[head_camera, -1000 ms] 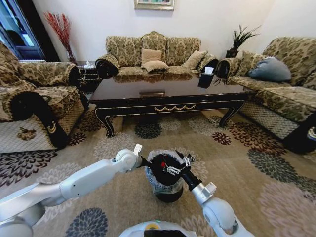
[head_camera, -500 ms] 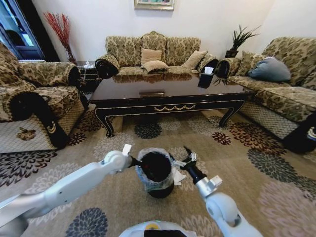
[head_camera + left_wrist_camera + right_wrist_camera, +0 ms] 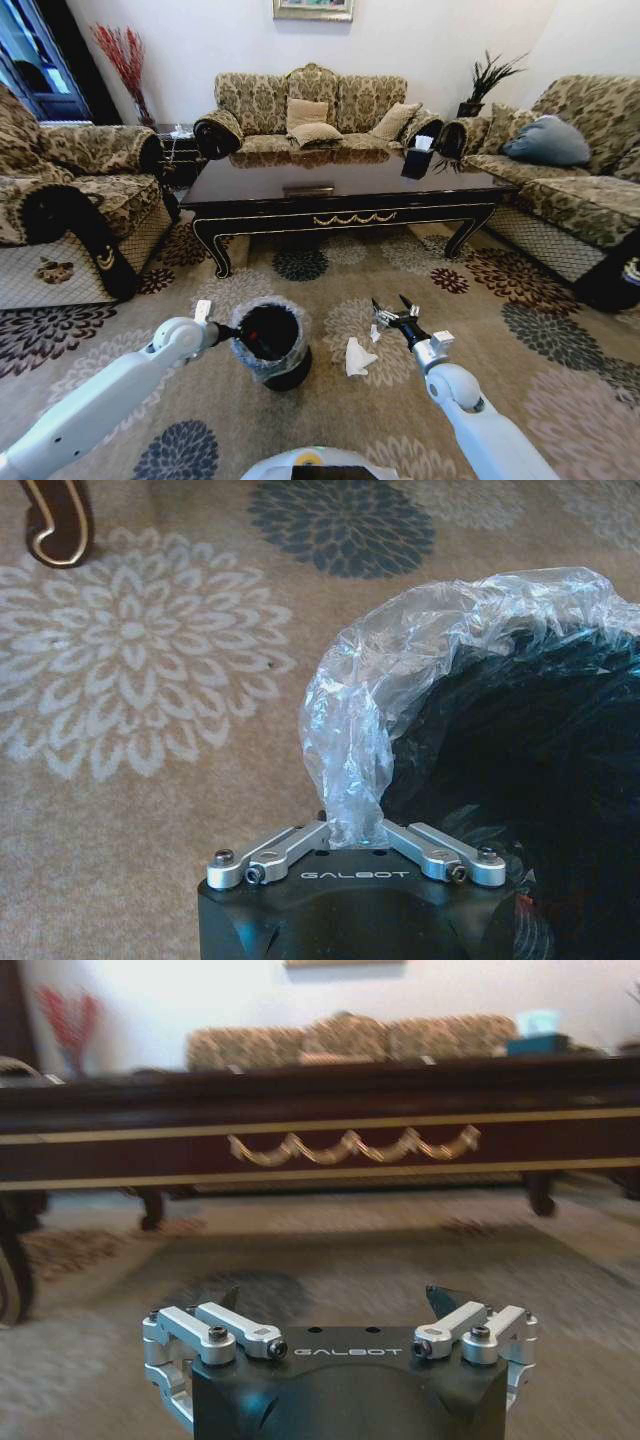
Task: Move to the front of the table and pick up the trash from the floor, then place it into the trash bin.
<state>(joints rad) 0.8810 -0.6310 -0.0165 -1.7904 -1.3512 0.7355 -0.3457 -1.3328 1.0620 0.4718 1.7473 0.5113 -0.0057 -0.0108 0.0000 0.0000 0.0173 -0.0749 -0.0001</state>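
On the beige flower-patterned carpet [image 3: 480, 330], the left gripper [image 3: 355, 832] has its jaws clenched on the round black liner-wrapped trash bin [image 3: 270, 342]; its contents are indiscernible. The right gripper [image 3: 392, 312] hovers, jaws spread, above a crumpled white tissue [image 3: 357, 357].

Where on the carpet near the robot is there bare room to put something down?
Bare carpet lies between the table and the trash bin, and right of the right gripper. It is crowded between bin and right gripper, where the white tissue lies; the left gripper clamps the bin's liner.
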